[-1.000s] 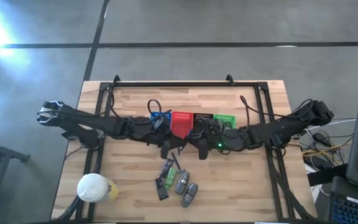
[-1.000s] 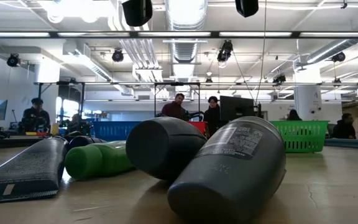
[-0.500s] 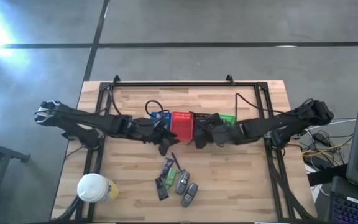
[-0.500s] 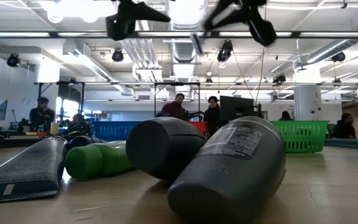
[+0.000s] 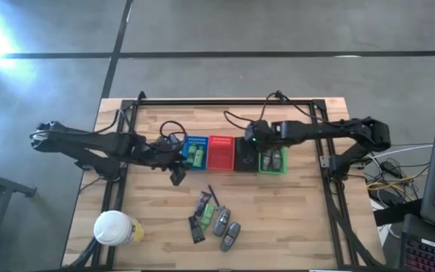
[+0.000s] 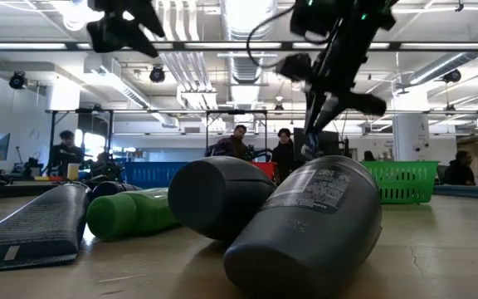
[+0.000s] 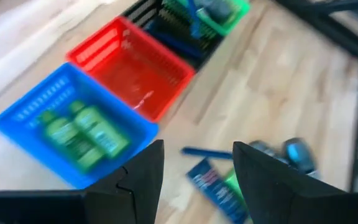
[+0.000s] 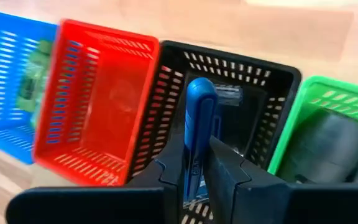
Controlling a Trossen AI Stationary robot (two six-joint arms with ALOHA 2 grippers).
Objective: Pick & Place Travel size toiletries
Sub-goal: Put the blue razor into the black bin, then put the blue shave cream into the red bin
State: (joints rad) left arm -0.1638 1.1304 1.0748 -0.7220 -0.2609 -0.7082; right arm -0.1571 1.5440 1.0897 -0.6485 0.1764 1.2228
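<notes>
My right gripper (image 8: 196, 167) is shut on a thin dark-blue stick (image 8: 199, 109) above the black basket (image 8: 272, 99); in the high view this gripper (image 5: 254, 143) is over the basket row. My left gripper (image 7: 194, 171) is open and touches nothing. It hovers near the blue basket (image 5: 195, 151), which holds two green tubes (image 7: 82, 130). The green basket (image 5: 273, 160) holds grey oval pieces. On the table lie dark sachets (image 5: 200, 208), a green tube (image 5: 211, 214), two grey ovals (image 5: 225, 228) and a thin stick (image 5: 211, 193). My right gripper pinches the dark-blue stick between its two fingers, on the stick's lower part (image 8: 194, 152). The stick lies along the fingers and sticks out past their tips. It is lifted clear, over the black basket.
The red basket (image 5: 221, 151) sits between the blue and black ones. A white-lidded round cup (image 5: 114, 227) stands near the table's near left corner. A black frame (image 5: 202, 102) runs along the table's far edge and sides. Bare wood lies on the near right.
My right gripper has come down from beside the pile and moved toward the far edge, carrying the stick to above the black basket. My left gripper has drawn back from the middle toward the table's left, stopping near the blue basket. The pile has stayed put.
</notes>
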